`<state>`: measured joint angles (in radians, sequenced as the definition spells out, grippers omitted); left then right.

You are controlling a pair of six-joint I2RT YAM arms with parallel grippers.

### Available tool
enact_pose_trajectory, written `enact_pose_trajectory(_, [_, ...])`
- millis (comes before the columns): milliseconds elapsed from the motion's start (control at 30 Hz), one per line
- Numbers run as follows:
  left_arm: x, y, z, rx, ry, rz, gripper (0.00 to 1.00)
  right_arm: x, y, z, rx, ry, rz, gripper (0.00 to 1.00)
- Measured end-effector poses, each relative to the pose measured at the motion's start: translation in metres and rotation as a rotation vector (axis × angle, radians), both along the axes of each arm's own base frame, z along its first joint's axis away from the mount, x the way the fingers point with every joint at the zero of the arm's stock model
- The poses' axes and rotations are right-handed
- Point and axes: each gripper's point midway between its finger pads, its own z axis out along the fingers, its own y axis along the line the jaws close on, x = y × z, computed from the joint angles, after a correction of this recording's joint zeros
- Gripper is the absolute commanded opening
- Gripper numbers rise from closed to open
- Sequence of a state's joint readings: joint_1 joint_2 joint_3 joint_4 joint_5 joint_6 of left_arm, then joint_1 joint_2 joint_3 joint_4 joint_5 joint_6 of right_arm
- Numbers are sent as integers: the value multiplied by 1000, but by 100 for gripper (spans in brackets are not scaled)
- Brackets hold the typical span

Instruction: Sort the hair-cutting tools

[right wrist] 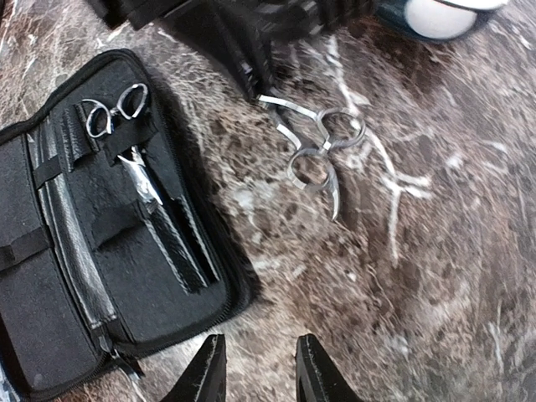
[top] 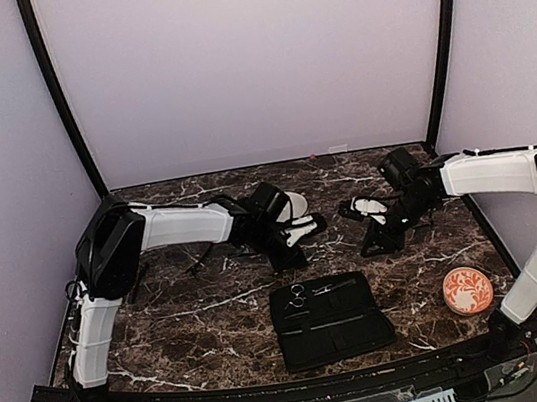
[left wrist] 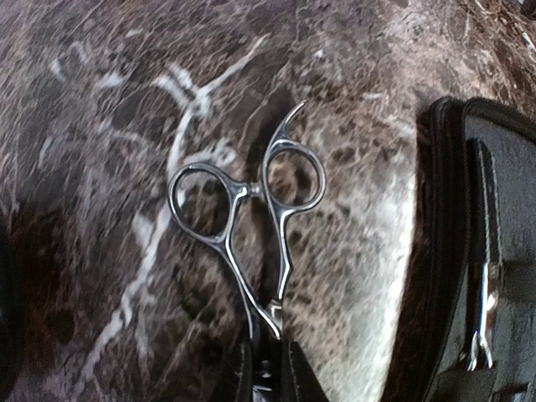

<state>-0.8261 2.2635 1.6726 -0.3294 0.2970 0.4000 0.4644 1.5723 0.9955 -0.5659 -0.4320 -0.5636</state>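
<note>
The scissors (left wrist: 251,191) are pinched by the blades in the left end effector (left wrist: 268,377), ring handles projecting ahead over the counter (left wrist: 100,126). The right end effector (right wrist: 258,373) is spread. Pivoting or slippage is risked by so narrow a grip.

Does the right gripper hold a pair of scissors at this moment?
No, the right gripper stands open with only bare table between its fingers; the scissors are apart from it.

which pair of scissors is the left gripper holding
The loose pair out over the marble table, its blades pinched in the left gripper. The other pair is strapped inside the open black case.
</note>
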Motion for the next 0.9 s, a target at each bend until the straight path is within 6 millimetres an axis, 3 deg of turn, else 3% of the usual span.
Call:
enact_pose_trajectory(167, [1,-34,4,-59,-23,-46,5,6,-20,6,-12,-1,-52,27])
enact_pose_trajectory(367, [4,-54,3,-96,-37,-70,7,6,-37,12,-37,-4,-80,27])
enact_pose_trajectory(467, [8,-65,2,-110,-57,-70,34,7,-39,15,-43,-6,-83,27])
enact_pose_trajectory(600, [11,-80,2,-115,-103,-39,42,8,-41,19,-58,-11,-78,28])
enact_pose_trajectory(767, [9,-80,7,-87,-145,-4,45,26,-47,40,-89,-66,-75,29])
enact_pose_trajectory(900, [3,-54,35,-59,-196,36,47,47,-43,62,-89,-138,-43,30])
